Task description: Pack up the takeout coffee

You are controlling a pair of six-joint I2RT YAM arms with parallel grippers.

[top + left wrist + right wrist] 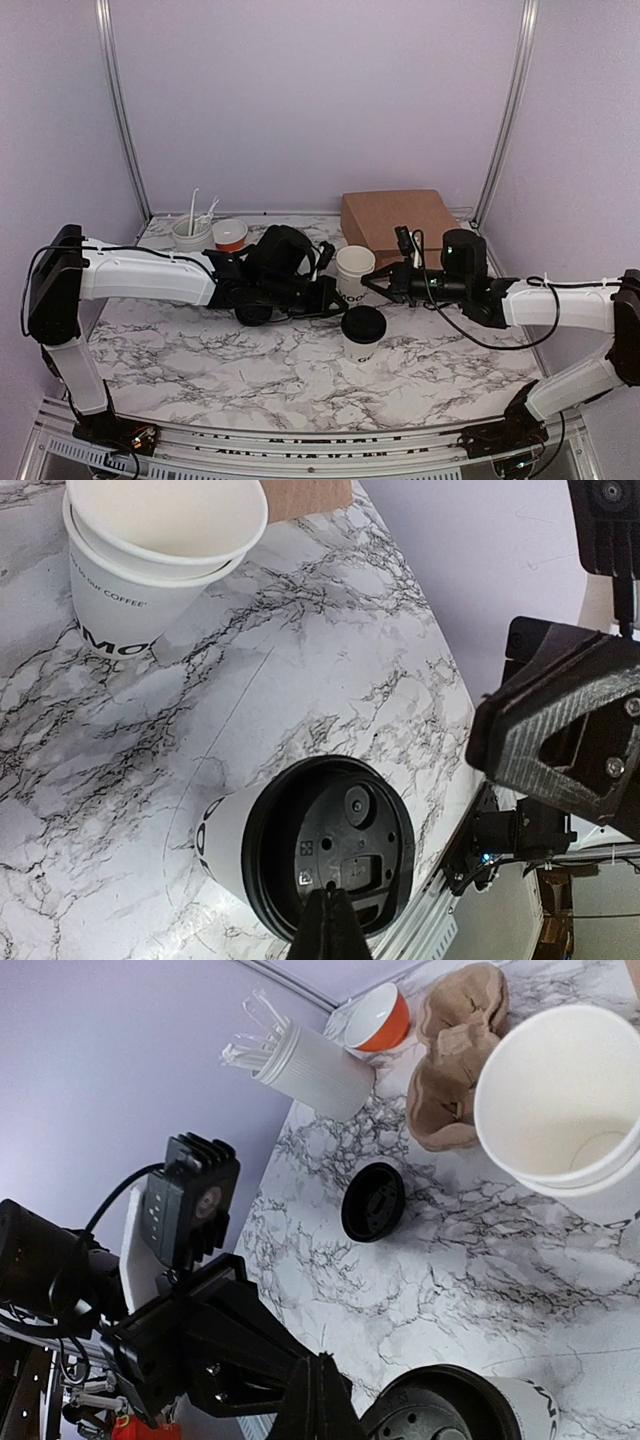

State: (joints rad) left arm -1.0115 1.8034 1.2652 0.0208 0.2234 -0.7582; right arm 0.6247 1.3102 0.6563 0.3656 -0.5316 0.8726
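White, black-lidded takeout coffee [363, 330]; grey-veined white marble table [200, 350]; brown box [395, 220]

The light is soft and even, from above, and the shadows are weak. In the left wrist view the table [90, 880] has a pale glare at 7 o'clock.

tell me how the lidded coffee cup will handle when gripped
The takeout coffee is paper, so its wall probably dents under a hard squeeze. Its black lid likely stiffens the rim. Narrower at the base, it may tip if pushed high.
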